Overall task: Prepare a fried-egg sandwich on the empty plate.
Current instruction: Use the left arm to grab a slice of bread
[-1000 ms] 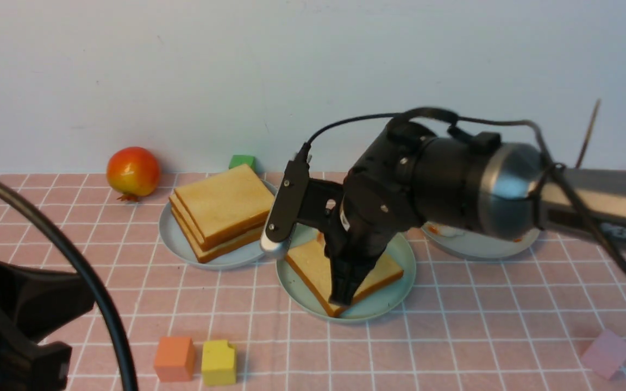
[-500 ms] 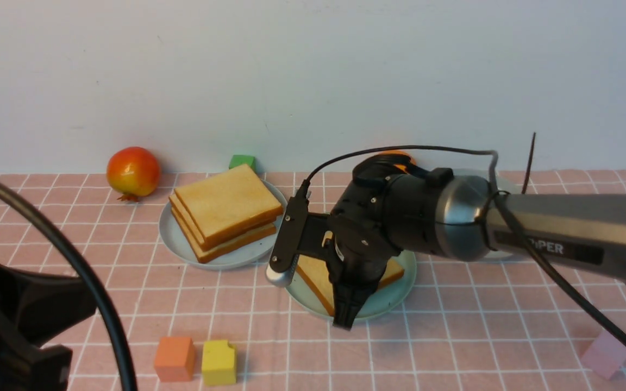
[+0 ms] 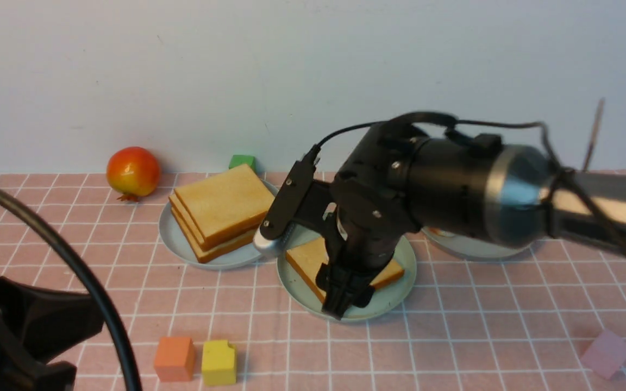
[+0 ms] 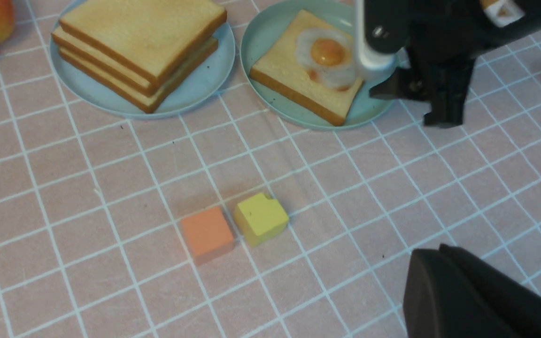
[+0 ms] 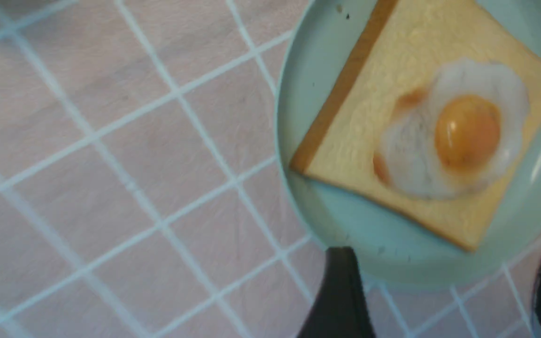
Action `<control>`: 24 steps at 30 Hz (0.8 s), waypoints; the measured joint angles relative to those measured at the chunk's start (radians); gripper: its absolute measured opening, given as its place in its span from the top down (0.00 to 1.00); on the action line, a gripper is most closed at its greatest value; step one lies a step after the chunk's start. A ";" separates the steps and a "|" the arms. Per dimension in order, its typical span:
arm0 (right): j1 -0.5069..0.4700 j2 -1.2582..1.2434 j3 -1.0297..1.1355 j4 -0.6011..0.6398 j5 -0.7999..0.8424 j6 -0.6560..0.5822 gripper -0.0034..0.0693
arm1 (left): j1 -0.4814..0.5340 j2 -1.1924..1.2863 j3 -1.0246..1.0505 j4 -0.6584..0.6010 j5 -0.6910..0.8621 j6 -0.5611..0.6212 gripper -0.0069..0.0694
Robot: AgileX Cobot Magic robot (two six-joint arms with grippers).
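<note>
Centre frame in the front view, the right tool (image 3: 340,308) points down at the near rim of the mint-green plate (image 3: 400,293). In the right wrist view its two fingers (image 5: 341,291) stand wide apart with nothing between them. Whether they touch the rim is hard to judge; they seem to hang just above it.

On the plate lies one toast slice (image 4: 294,70) carrying a fried egg (image 4: 327,54), yolk up and uncovered.

Just left of it in the frame, a stack of plain toast (image 3: 223,209) sits on a pale plate (image 3: 182,244). A red-orange fruit (image 3: 133,171) and a green cube (image 3: 242,161) stand by the wall. An orange cube (image 3: 174,358) and a yellow cube (image 3: 219,363) sit side by side on the pink checked surface (image 3: 454,336) at lower left, and a pink cube (image 3: 606,353) at lower right.

The left tool (image 3: 14,336), a dark shape in the lower left corner, is well apart from the plates. It is closed.
</note>
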 joint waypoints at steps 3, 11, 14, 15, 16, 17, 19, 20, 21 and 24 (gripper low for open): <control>0.011 -0.136 0.000 0.041 0.200 0.117 0.24 | 0.000 0.073 0.000 -0.010 0.005 0.016 0.89; 0.007 -0.474 0.095 0.135 0.300 0.239 0.69 | 0.213 0.357 -0.097 -0.173 0.000 0.234 0.89; 0.007 -0.595 0.173 0.169 0.307 0.239 0.88 | 0.329 0.449 -0.166 -0.342 -0.002 0.427 0.89; 0.007 -0.628 0.202 0.174 0.309 0.240 0.92 | 0.363 0.487 -0.193 -0.403 -0.003 0.494 0.89; 0.007 -0.682 0.236 0.176 0.316 0.240 0.96 | 0.394 0.541 -0.231 -0.471 -0.003 0.578 0.89; 0.007 -0.709 0.252 0.176 0.318 0.241 0.96 | 0.404 0.574 -0.254 -0.503 -0.003 0.618 0.89; 0.007 -0.765 0.281 0.175 0.323 0.241 0.96 | 0.412 0.650 -0.316 -0.533 -0.003 0.688 0.89; 0.007 -0.787 0.293 0.175 0.324 0.241 0.96 | 0.412 0.693 -0.348 -0.537 -0.003 0.706 0.89; 0.007 -0.810 0.300 0.176 0.324 0.239 0.96 | 0.408 0.745 -0.378 -0.535 -0.004 0.717 0.89; 0.007 -0.846 0.309 0.176 0.324 0.236 0.96 | 0.395 0.836 -0.441 -0.503 -0.007 0.731 0.89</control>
